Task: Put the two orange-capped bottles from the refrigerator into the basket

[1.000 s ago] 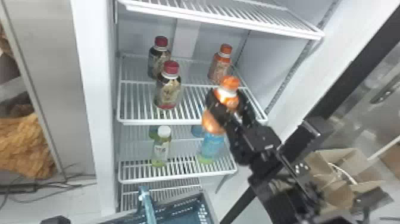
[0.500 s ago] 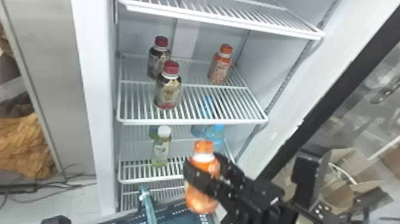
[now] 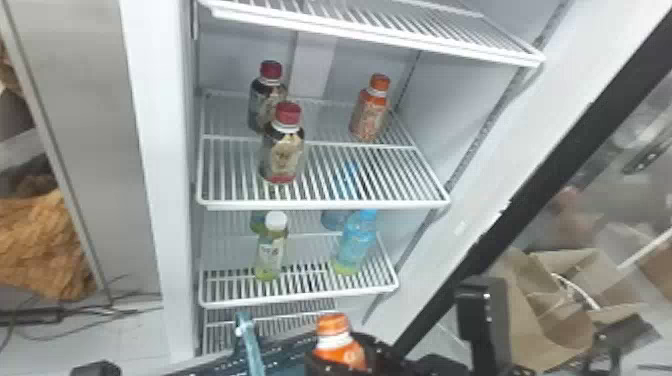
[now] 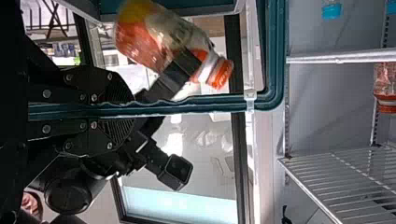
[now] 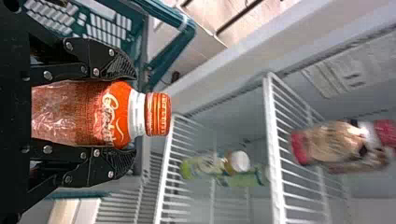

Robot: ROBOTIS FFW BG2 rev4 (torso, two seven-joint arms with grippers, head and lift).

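You're gripping one orange-capped bottle (image 3: pixel 336 341) with the right gripper (image 3: pixel 342 362), its fingers closing around both sides of the body, parted just by its width, the cap sticking out past the tips. You're holding it near the basket (image 3: pixel 252 350). With the left gripper (image 4: pixel 133 108), you're pinching the basket's rim, its fingers nearly together. The other orange-capped bottle (image 3: pixel 369 114) is standing on the shelf (image 3: pixel 325 204), right of the two red-capped bottles (image 3: pixel 284 150).
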